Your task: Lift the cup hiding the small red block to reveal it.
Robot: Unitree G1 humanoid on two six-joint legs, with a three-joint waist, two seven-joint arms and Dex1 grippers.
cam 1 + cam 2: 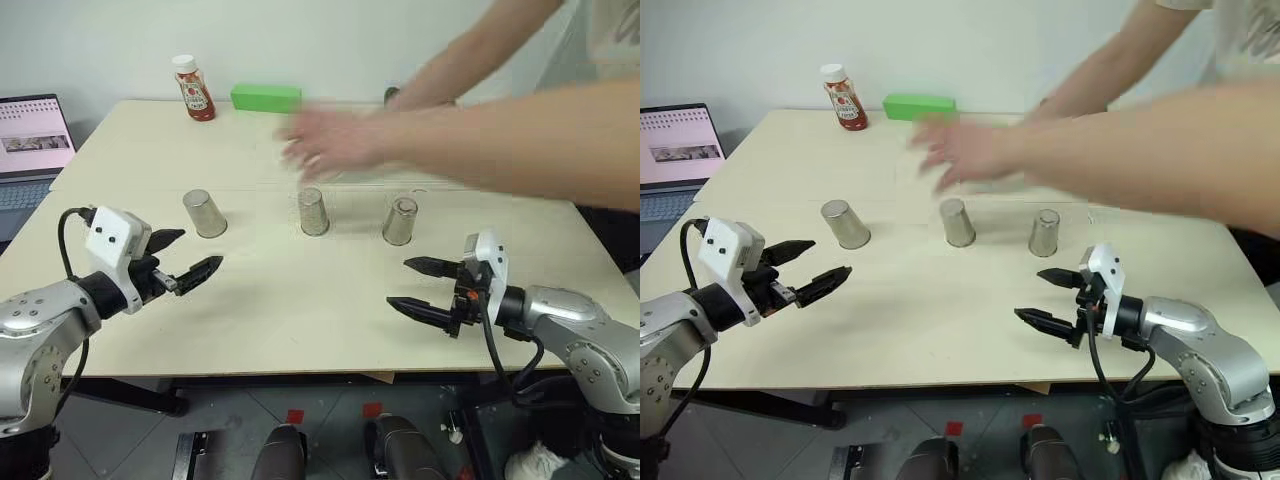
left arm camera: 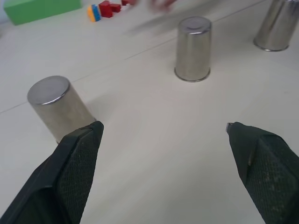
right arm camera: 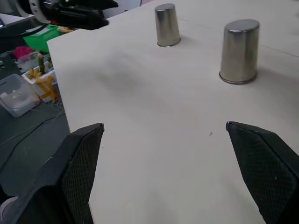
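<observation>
Three alike silver cups stand upside down in a row on the table: a left cup (image 1: 204, 213), a middle cup (image 1: 313, 211) and a right cup (image 1: 400, 221). The small red block is hidden, and I cannot tell which cup covers it. My left gripper (image 1: 200, 250) hovers open just in front of the left cup (image 2: 58, 105), holding nothing. My right gripper (image 1: 398, 283) is open and empty in front of the right cup, pointing toward the middle cup (image 3: 239, 51). A person's hand (image 1: 330, 140), blurred, hovers above and behind the middle cup.
The person's arm (image 1: 520, 140) reaches in from the right across the back of the table. A ketchup bottle (image 1: 194, 88) and a green box (image 1: 265, 97) stand at the far edge, with coloured bricks (image 2: 105, 9) nearby. A laptop (image 1: 35, 140) sits off the table's left.
</observation>
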